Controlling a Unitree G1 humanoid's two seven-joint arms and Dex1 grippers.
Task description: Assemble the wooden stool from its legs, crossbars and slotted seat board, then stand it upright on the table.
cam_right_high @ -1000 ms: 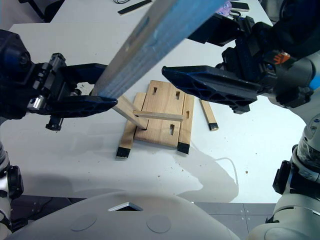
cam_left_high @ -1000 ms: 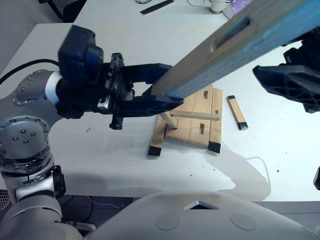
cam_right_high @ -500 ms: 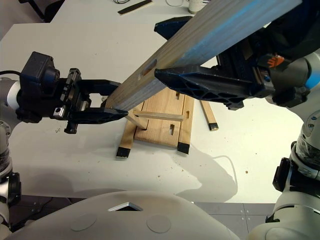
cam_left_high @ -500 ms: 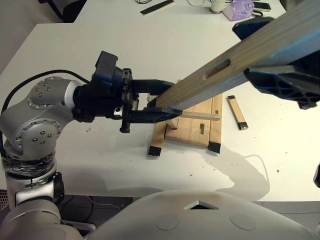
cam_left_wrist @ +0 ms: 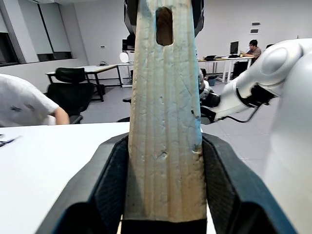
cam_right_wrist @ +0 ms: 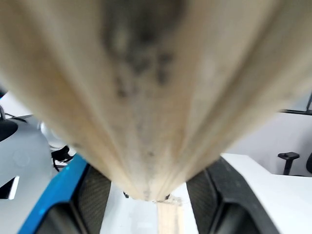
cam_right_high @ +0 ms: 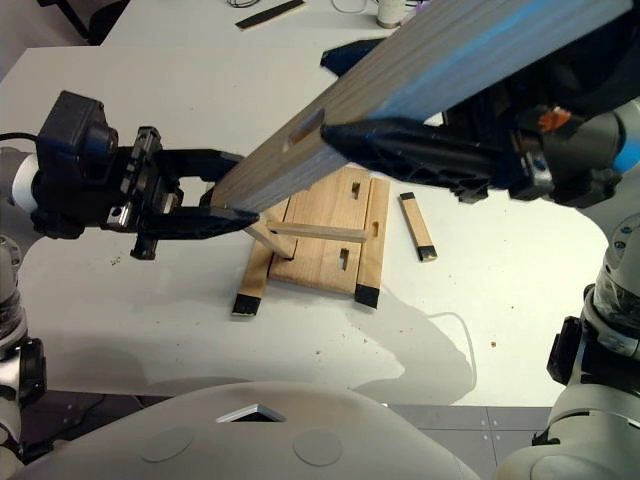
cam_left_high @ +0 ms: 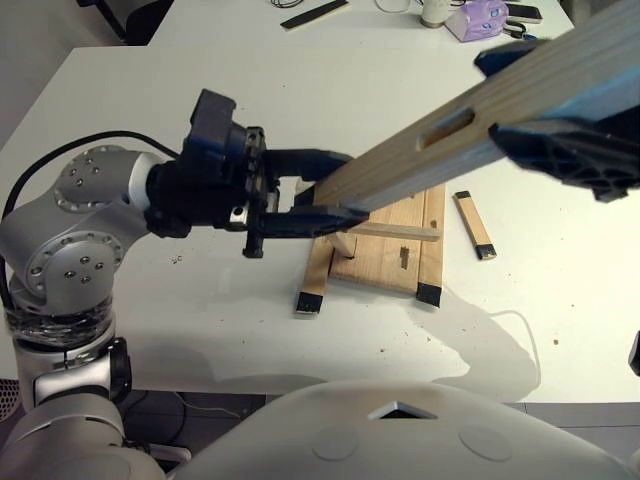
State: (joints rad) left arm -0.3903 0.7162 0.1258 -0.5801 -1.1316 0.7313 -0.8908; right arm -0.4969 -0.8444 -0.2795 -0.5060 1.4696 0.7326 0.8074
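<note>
Table [cam_left_high: 200, 90] carries the flat sub-assembly at its centre: seat board [cam_left_high: 390, 265] lies slots-up, flanked by two black-tipped members. A thin crossbar [cam_left_high: 400, 232] rises from its left side and runs to the right above it. A loose short piece [cam_left_high: 473, 225] lies on the table just right of the board.

Leg [cam_left_high: 560, 75] is held in the air by both arms. Its long axis runs from a low end above the left edge of the seat board up to the far right, with the slot facing up about midway between the two grips.

Left gripper [cam_left_high: 335, 187] is pressed onto the low, black-capped end of the leg, one finger against each side. Right gripper [cam_left_high: 490, 95] pinches the leg on the high side of the slot, one finger above and one below.

Left gripper is the nearer to the seat board and crossbar, so the low end is judged to be the end to be seated. The crossbar tip lies just below and right of it.

Compared with half a second earlier, the low end and left gripper have shifted slightly right and farther away. The board, crossbar and loose piece are unmoved.
</note>
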